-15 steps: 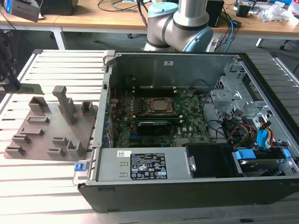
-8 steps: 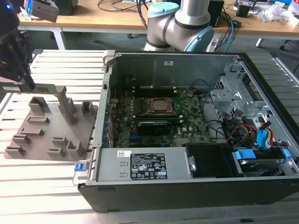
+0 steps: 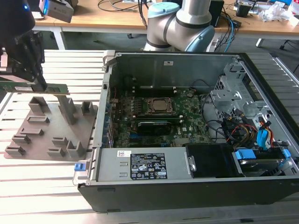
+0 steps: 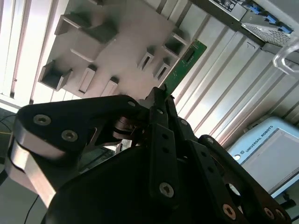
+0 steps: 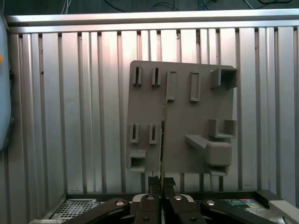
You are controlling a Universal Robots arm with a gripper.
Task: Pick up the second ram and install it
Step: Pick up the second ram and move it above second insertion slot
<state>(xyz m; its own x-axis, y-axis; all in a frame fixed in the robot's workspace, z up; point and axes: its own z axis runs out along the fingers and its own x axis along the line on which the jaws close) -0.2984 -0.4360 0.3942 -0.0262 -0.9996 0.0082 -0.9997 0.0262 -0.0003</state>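
The second ram [image 3: 55, 88] is a slim green stick held level just above the grey plastic holder [image 3: 42, 128] at the exterior view's left. My gripper [image 3: 41, 85] is shut on it, gripping it from above near its middle. In the second wrist view the green stick [image 4: 188, 63] juts out past the black fingers [image 4: 158, 105], over the holder [image 4: 117, 46]. In the first wrist view the ram [image 5: 163, 140] shows edge-on, running from my gripper [image 5: 162, 180] across the holder [image 5: 182, 116]. The stick is lifted clear of the holder's upright blocks.
The open computer case [image 3: 107, 93] lies at the exterior view's right of the holder, with the green motherboard [image 3: 187, 128] and square processor socket [image 3: 159, 106] inside. Cables and drive bays [image 3: 247, 126] fill its far side. The arm's base [image 3: 180, 23] stands behind the case. The surface is slatted metal [image 3: 46, 182].
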